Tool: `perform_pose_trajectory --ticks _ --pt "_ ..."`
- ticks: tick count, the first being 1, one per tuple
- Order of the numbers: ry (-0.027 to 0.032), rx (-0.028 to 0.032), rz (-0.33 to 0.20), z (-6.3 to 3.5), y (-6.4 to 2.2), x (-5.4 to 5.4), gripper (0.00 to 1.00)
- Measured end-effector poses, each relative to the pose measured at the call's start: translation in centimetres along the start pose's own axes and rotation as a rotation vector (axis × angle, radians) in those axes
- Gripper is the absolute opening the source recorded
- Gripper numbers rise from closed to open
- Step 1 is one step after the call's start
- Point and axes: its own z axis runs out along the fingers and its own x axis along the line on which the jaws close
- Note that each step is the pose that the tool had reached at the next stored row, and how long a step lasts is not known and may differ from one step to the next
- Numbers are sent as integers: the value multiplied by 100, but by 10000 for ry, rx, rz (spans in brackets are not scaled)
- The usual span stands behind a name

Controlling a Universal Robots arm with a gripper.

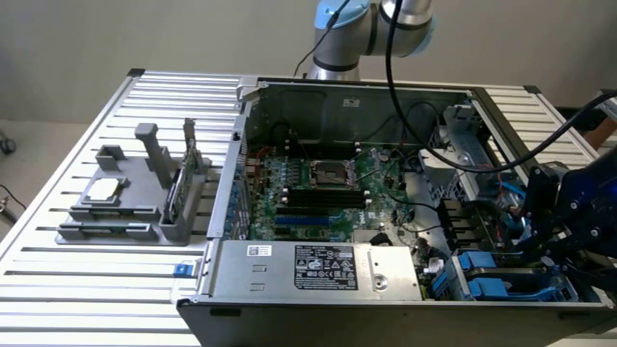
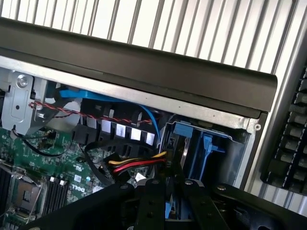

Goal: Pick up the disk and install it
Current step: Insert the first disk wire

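Exterior view: arm [image 1: 586,195] holds claw [image 1: 548,249] over drive bay [image 1: 501,282].

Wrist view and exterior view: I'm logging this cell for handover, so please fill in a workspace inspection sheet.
surface: slatted metal table carrying an open computer case.
job's things: the disk, blue edge showing, in the drive bay.
clutter: grey tray with a small chip, beside the case.
grippers: gripper shut on the end of the yellow, red and black cable.
cables: red-and-black twisted pair inside the case; black cable hanging from the arm.
surroundings: plain wall behind the table.
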Motion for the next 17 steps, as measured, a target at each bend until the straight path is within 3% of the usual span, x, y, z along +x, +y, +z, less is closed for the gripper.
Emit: perform_pose_trajectory --ticks 2,7,13,17 --pt "-14 67 62 -7 0 3 18" --pt "-150 201 88 -23 14 60 18" --pt "-448 350 109 -12 48 172 18" --pt "-559 405 189 -10 71 173 18"
